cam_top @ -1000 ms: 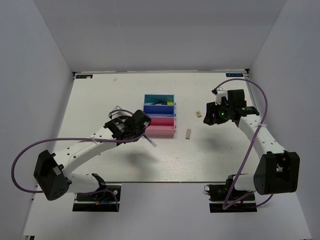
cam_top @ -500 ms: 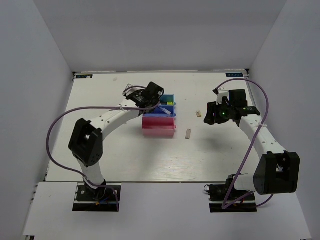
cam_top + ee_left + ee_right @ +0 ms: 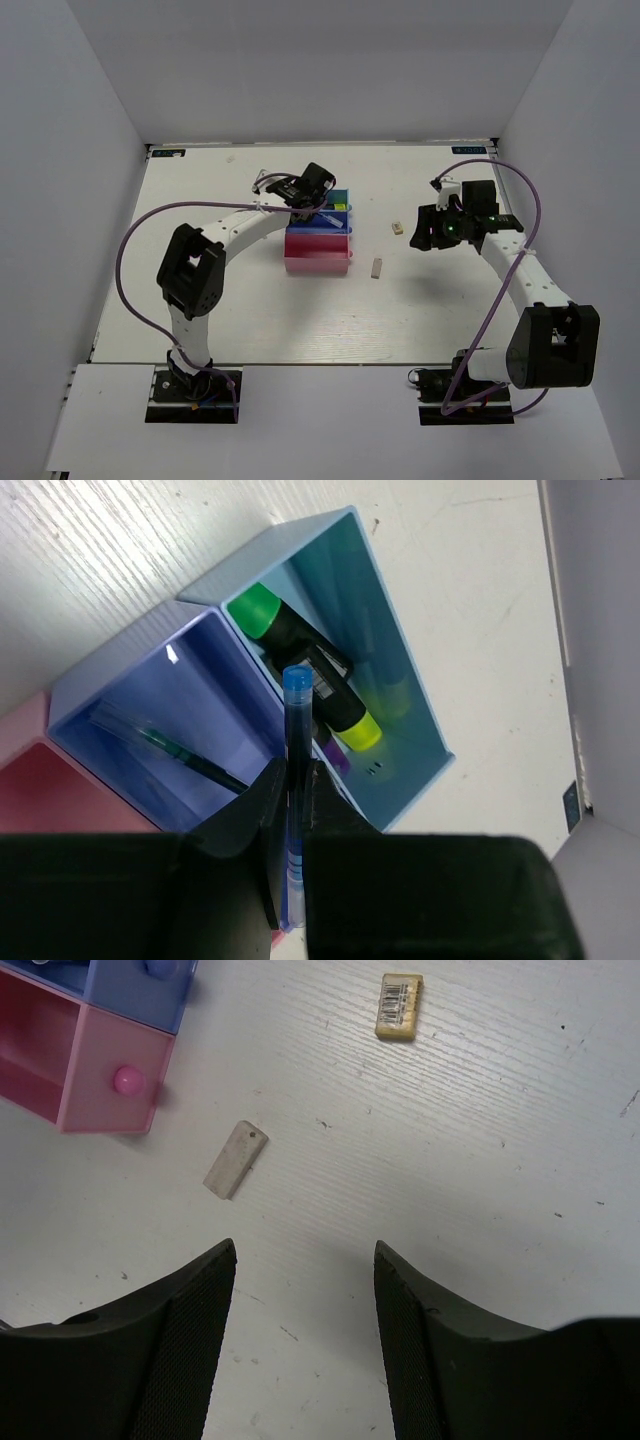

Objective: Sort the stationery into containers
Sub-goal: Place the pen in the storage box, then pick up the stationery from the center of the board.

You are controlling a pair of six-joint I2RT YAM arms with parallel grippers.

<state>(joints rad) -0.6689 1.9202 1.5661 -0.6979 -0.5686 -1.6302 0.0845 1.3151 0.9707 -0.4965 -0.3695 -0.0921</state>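
Looking from above, your left gripper (image 3: 324, 208) hangs over the bins (image 3: 320, 265), likely for a drop. Its wrist view shows fingers (image 3: 240, 820) clenched on the pen (image 3: 296, 715), tip at 12 over the divider between blue bin (image 3: 130, 680) and teal bin (image 3: 405, 660). Your right gripper (image 3: 305, 1252) gapes above bare table, probably for a pick: one eraser (image 3: 236, 1160) at 11, another (image 3: 400, 1005) at 1.

1. Left wrist view: the lower end of the pen (image 3: 296, 730) shows between the fingers of the left gripper (image 3: 290, 790).
2. A purple-tipped highlighter (image 3: 337, 757) is mostly hidden behind the pen.
3. The pink bin (image 3: 55, 790) is cut off at the left edge.
4. Right wrist view: the blue bin (image 3: 140, 990) is cut off at the top edge.
5. Top view: the contents of the teal bin (image 3: 341, 196) are too small to tell.
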